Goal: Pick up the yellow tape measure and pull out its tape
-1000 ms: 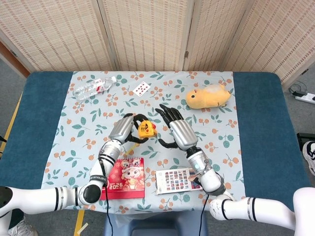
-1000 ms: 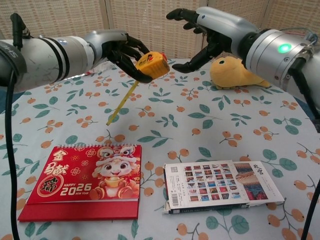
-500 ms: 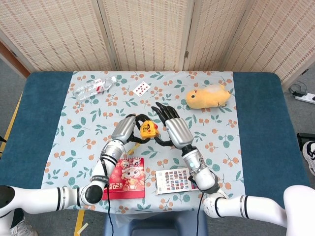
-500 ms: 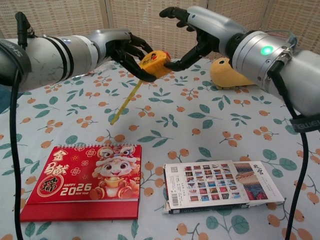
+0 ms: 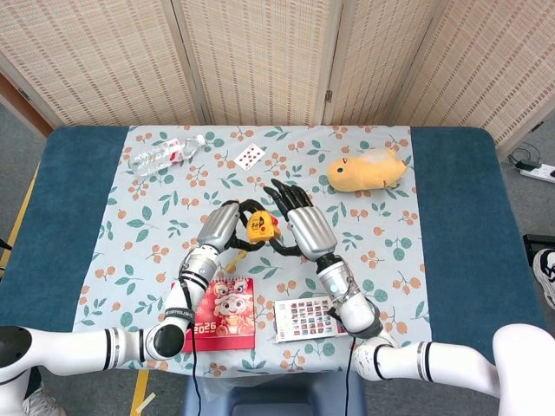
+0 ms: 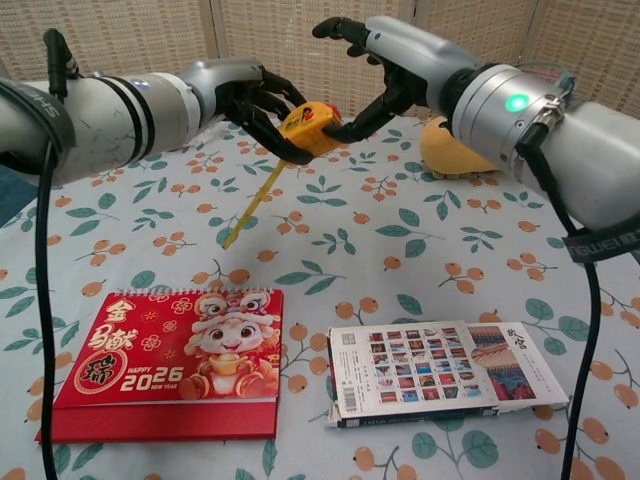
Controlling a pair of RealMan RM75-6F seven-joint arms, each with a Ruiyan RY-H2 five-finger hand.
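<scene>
Yellow tape measure [image 6: 306, 128]: squat yellow case, black trim, yellow tape [image 6: 252, 204] hanging toward lower left. Upper centre of chest view, above table. Left hand [image 6: 252, 102] grips case. Right hand [image 6: 375, 72] fingers spread, fingertip touching case's right side; a second ago clear of it.

Yellow tape measure [image 6: 308, 127] held aloft above table; tape [image 6: 250, 207] hanging out, slanting down-left
</scene>
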